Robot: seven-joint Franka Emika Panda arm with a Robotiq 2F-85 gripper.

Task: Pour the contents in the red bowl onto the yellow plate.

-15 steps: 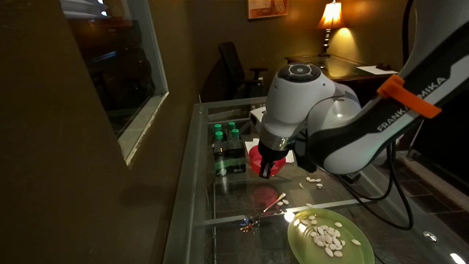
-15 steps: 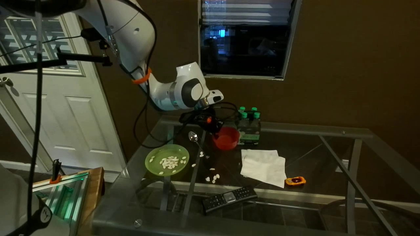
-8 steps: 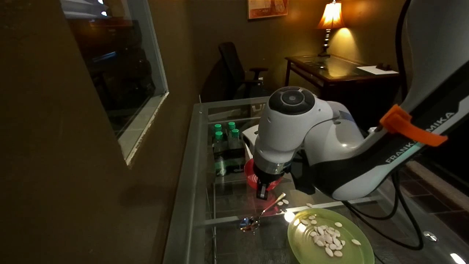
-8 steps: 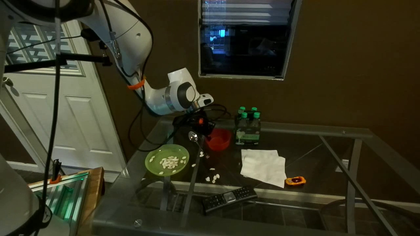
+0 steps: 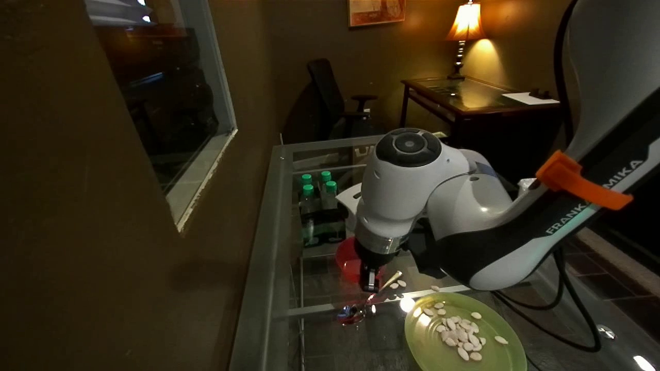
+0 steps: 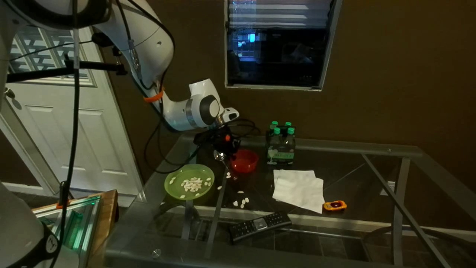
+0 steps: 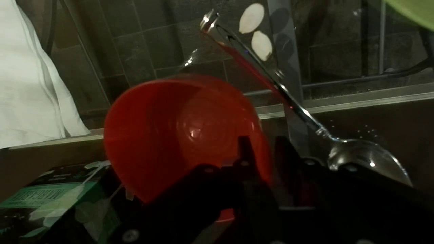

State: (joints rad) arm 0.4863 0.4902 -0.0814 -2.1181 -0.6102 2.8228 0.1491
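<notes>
The red bowl [image 5: 346,257] sits low over or on the glass table; it also shows in an exterior view [image 6: 244,162]. In the wrist view the bowl [image 7: 169,128] is tilted toward the camera and looks empty. My gripper [image 7: 262,137] is partly open, with one finger inside the bowl's wall, the other outside, and a gap beside the wall. It also shows in an exterior view [image 5: 369,284]. The yellow-green plate [image 5: 428,345] holds the pale pieces [image 5: 459,337] in a pile. The plate also shows in an exterior view [image 6: 173,190].
A metal spoon [image 7: 368,157] lies beside the bowl. Loose pale pieces [image 6: 244,201] lie on the table. A bottle pack [image 6: 281,147] stands near the wall. White napkins [image 6: 297,188], a remote [image 6: 260,223] and a small yellow object [image 6: 334,205] lie farther off.
The gripper and red bowl have moved down together and toward the spoon and plate side, away from the bottle pack. The movement is smaller in the last half second. The plate's pieces look unchanged.
</notes>
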